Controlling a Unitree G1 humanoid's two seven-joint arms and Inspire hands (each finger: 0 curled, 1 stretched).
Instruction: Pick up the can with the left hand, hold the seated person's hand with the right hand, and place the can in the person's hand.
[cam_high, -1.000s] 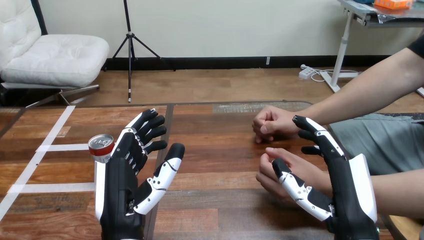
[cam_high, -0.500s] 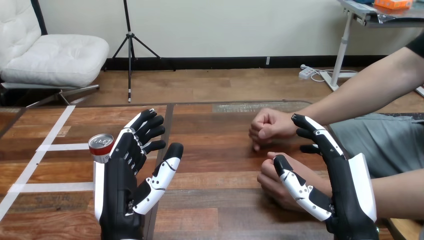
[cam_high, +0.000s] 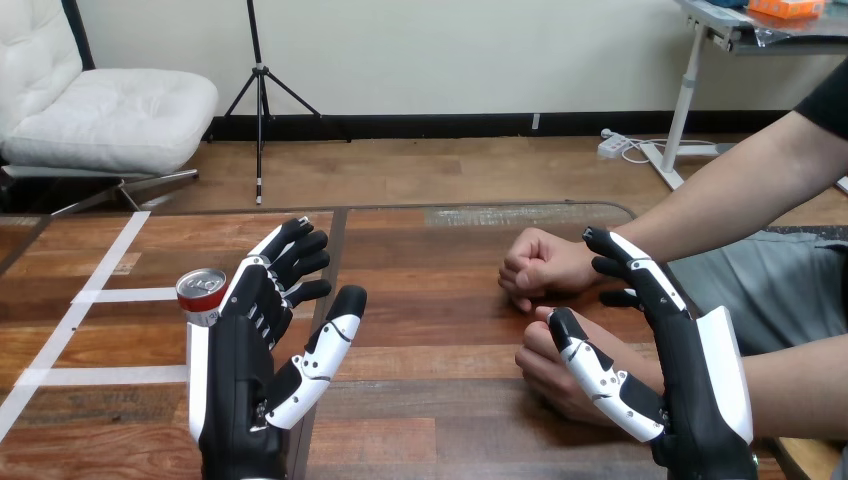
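Note:
A red can with a silver top stands upright on the wooden table at the left. My left hand is raised just right of it, open, back turned toward the can, not touching it. At the right my right hand is open, fingers straight and thumb stretched out. The person's near hand lies loosely curled below it, behind the thumb; neither fingers nor thumb curl round it. The person's far hand rests as a fist on the table, just left of my right fingertips.
White tape strips cross the table's left part. The person's forearms come in from the right edge. The table's far edge runs across the middle of the view.
The person's far fist has shifted slightly left and down toward the near hand. Both my hands have stayed nearly still, and so has the can.

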